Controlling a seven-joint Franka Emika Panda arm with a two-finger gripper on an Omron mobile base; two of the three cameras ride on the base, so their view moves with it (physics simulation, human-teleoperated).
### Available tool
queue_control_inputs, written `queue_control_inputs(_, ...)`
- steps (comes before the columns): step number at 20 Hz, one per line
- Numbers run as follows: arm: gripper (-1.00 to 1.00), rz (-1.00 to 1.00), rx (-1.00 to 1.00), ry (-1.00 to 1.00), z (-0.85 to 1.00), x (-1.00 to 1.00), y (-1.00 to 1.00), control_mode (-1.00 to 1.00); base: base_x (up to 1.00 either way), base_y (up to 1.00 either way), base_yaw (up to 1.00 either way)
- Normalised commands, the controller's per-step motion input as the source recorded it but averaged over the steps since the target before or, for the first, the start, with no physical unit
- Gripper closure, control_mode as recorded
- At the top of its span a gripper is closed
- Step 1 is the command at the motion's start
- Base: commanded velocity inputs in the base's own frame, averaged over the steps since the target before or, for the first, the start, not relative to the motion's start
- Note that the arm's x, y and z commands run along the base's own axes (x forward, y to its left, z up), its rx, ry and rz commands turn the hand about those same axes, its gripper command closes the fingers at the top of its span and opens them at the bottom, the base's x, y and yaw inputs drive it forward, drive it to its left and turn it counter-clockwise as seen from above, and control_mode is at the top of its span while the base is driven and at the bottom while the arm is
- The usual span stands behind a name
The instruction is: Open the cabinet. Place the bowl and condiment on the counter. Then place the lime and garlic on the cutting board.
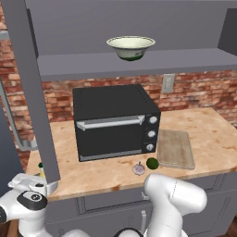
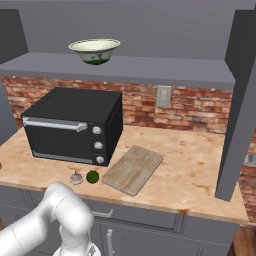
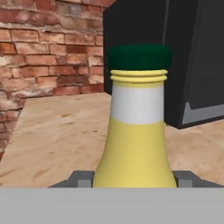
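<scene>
Counter lies bare near its left edge, where the gripper clasps the condiment.

the condiment in front of me looks like smooth yellow plastic with a soft sheen, a plain white band round its neck and a matt dark green cap ribbed underneath. my fingers beside it are dull grey. the counter is tan wood with a marbled grain and a faint polish. the cutting board is darker wood, matt, with straight grain lines. the oven is black with a satin finish, a brushed silver handle and pale knobs. the bowl looks like glazed cream ceramic, dark green at the base. the cabinet is flat matt grey. the wall behind is rough red brick.
</scene>
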Motion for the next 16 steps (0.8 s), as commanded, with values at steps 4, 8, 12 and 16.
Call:
queue_control_inputs(4, 1.0, 0.04, 0.0, 0.0, -0.26, 0.11, 0.09, -1.0, 0.0, 0.0, 0.0)
queue_control_inputs(8, 1.0, 0.05, 0.0, 0.0, -0.29, 0.0, 0.0, -1.0, 0.0, 0.0, 0.0)
queue_control_inputs(12, 1.0, 0.07, 0.01, 0.0, -0.27, -0.01, 0.0, -1.0, 0.0, 0.0, 0.0)
queue_control_inputs(16, -1.0, 0.07, 0.02, 0.0, -0.23, -0.01, 0.0, -1.0, 0.0, 0.0, 0.0)
